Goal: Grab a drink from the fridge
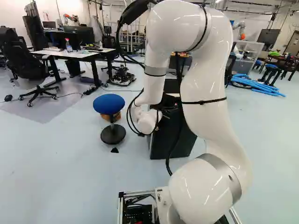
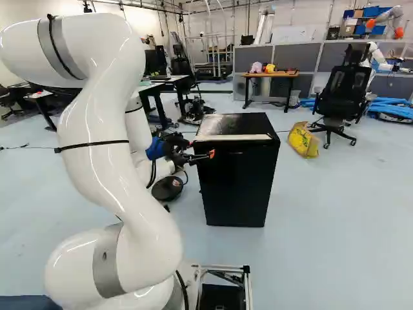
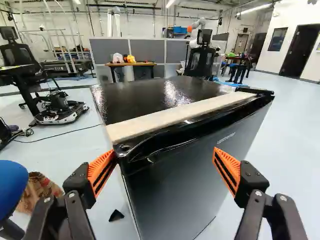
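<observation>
The fridge (image 3: pixel 200 175) has a glossy, pebbly black top and a smoother, duller front. The arm (image 1: pixel 205 84) is smooth, shiny white with satin grey, metallic-looking bands — the orange pads (image 3: pixel 230 169) are matt and ribbed.

One black fridge (image 2: pixel 239 181) is standing in the middle, with one round blue stool (image 1: pixel 109 103) to its left and one yellow bag (image 2: pixel 302 140) to its right. Farther off, one wooden desk (image 2: pixel 284 75) is holding two small objects, one pink (image 2: pixel 256 67), one yellow (image 2: pixel 270 68).
</observation>
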